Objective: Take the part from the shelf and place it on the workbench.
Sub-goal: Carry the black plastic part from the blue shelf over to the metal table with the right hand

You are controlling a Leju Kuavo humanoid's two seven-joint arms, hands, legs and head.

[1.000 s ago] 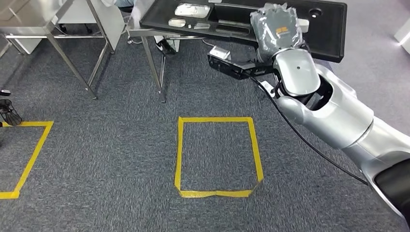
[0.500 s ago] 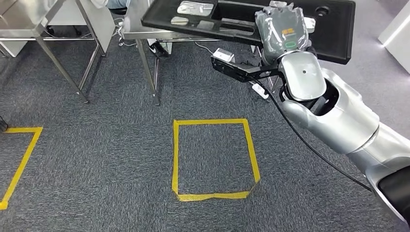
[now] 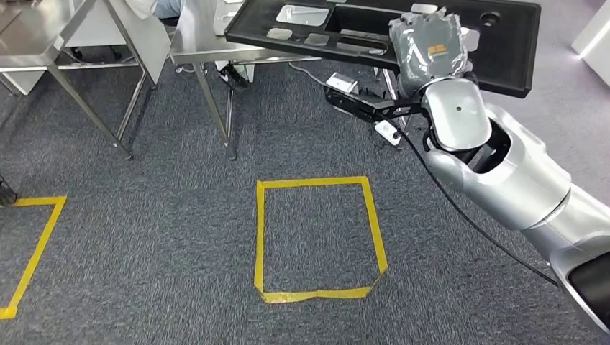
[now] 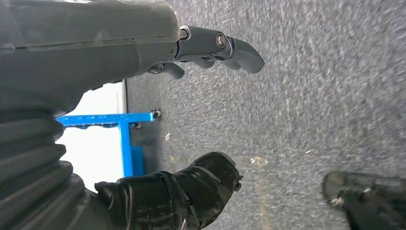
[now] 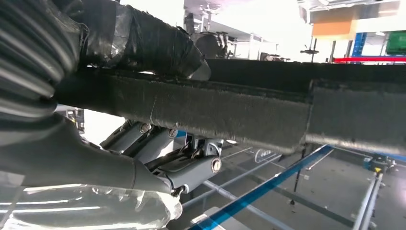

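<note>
The right robot hand [image 3: 426, 44] holds the part [image 3: 345, 29], a long black tray-like panel, by its near edge. In the right wrist view the thumb [image 5: 143, 45] lies under the part [image 5: 239, 115] and the fingers [image 5: 191, 165] press from above, so the grip is closed on the edge. The part is in the air, above the carpet [image 3: 144, 237], and it tilts a little. Its far left end is over the near edge of a steel table [image 3: 198, 36]. Some pale things show through openings in the part. A small black camera bracket [image 3: 356, 102] sticks out from the right wrist, and a black cable [image 3: 460, 215] runs along the silver arm.

The left robot hand [image 4: 182, 120] hangs over the carpet and holds nothing; its thumb and fingers are apart, quite wide.

On the carpet there is a square of yellow tape [image 3: 320, 237], and a part of a second one [image 3: 29, 251] at the left. A second steel table [image 3: 43, 32] stands at the far left. A shoe of a person [image 3: 234, 73] shows under the table.
</note>
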